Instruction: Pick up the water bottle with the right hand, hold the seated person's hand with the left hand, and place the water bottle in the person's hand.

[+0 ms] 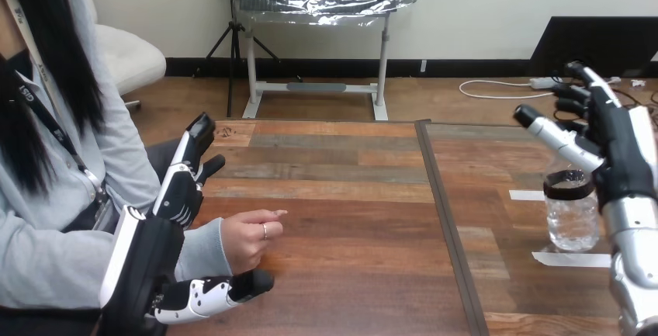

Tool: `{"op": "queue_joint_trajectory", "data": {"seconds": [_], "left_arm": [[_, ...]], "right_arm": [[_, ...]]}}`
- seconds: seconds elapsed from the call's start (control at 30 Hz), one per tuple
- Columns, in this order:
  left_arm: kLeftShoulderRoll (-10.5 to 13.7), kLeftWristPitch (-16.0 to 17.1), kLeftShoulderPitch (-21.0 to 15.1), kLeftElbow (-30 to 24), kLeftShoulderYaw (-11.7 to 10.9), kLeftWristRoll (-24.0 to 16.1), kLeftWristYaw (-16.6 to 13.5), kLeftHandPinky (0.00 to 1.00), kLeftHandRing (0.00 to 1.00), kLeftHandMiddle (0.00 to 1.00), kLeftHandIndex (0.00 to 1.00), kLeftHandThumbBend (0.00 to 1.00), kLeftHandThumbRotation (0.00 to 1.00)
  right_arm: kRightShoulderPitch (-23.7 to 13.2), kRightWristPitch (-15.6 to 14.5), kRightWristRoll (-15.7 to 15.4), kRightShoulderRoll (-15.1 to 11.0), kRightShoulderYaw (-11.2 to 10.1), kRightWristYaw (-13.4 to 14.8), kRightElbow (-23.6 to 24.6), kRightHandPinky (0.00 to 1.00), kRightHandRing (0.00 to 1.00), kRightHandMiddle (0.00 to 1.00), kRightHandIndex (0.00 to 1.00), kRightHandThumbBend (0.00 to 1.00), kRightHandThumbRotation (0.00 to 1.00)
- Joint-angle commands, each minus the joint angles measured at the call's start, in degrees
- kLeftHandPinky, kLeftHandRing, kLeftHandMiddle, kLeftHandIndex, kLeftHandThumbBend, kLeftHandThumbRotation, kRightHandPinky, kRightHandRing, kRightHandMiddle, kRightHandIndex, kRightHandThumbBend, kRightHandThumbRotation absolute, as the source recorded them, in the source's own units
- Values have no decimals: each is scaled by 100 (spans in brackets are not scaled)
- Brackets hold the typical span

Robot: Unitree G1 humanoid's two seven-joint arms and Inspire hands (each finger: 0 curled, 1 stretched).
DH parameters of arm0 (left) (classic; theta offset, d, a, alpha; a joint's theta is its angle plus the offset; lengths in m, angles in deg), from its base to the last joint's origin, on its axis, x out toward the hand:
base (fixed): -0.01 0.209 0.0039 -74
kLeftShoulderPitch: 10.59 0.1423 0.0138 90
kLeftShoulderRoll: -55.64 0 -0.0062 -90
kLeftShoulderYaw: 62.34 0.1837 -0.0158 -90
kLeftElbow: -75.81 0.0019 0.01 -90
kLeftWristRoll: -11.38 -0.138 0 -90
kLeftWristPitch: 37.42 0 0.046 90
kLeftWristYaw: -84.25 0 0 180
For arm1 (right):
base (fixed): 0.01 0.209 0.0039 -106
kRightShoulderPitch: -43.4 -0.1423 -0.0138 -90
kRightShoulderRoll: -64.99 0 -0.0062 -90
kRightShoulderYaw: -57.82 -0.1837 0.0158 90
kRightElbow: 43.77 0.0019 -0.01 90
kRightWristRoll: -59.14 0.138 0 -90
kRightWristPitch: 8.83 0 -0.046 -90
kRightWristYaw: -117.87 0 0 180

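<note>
Right hand (617,154): raised over the counter (341,196), fingers and thumb spread apart and straight, clamped on nothing. The bottle (573,219) stands upright on the counter directly below the thumb and just beside the wrist. Whether bottle and hand touch cannot be told. One tape strip (528,195) lies on the counter on the bottle's far side from this hand. A second strip (570,258) lies in front of the bottle's base.

Left hand (147,262): raised above the counter's height, open, fingers straight and pointing away from the robot, thumb stretched out sideways. The person's hand (248,235) is loosely curled and sits in the gap between these fingers and the thumb. The thumb lies close under it, and the fingers stand behind the person's wrist. Nothing is curled round the person's hand. Contact there cannot be confirmed.

The bottle is well apart from the left hand.
</note>
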Motion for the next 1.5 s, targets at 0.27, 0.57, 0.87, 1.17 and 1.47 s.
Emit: {"op": "queue_joint_trajectory", "data": {"seconds": [0.27, 0.57, 0.87, 1.17, 1.47], "left_arm": [[66, 19, -432, 2, -37, -44, -35, 92, 99, 100, 99, 100, 56], [68, 28, -473, 24, -1, 27, 13, 92, 99, 100, 99, 100, 55], [40, 31, -483, 54, -24, -11, -15, 92, 99, 100, 99, 100, 56], [50, 14, -490, 40, -16, -18, -4, 93, 99, 100, 100, 100, 56], [54, 71, -510, 107, -27, -17, -1, 94, 100, 100, 100, 100, 55]], "right_arm": [[346, 226, 114, 200, 47, -38, 996, 73, 82, 82, 90, 94, 50], [603, 144, 103, 189, 43, -26, 1643, 73, 81, 82, 89, 94, 50], [698, 49, 147, 135, -1, -97, 1940, 74, 80, 81, 89, 99, 52], [718, 16, 215, 113, -55, -154, 2008, 74, 80, 81, 89, 100, 53], [721, 12, 181, 76, -45, -108, 1957, 72, 79, 81, 89, 100, 53]]}}
